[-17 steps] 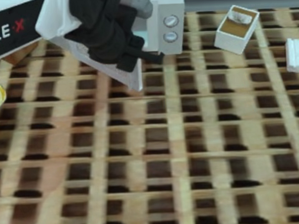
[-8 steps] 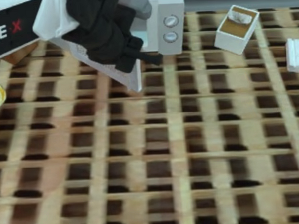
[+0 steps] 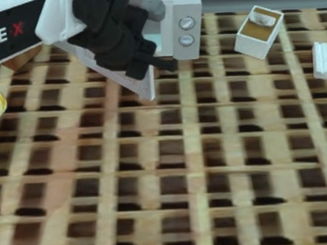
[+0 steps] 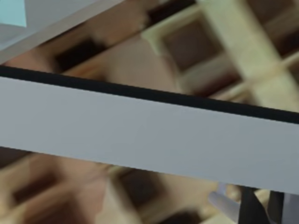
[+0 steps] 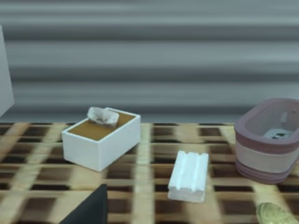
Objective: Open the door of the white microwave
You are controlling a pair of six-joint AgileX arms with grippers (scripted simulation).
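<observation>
While the left arm's black gripper (image 3: pixel 158 62) reaches over the swung-out door (image 3: pixel 118 75) at the table's far left, I cannot tell whether it grips anything. The white microwave (image 3: pixel 183 13) stands boxy behind it, two round silver knobs (image 3: pixel 186 32) on its front. A slip off the flat, smooth panel edge could probably stall the swing. The right arm sits parked, out of the top view.

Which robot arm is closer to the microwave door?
The left one. Its claw is right at the open door of the white microwave, at the top view's upper left. The right arm is outside the top view, off toward the right side by the small white box.
</observation>
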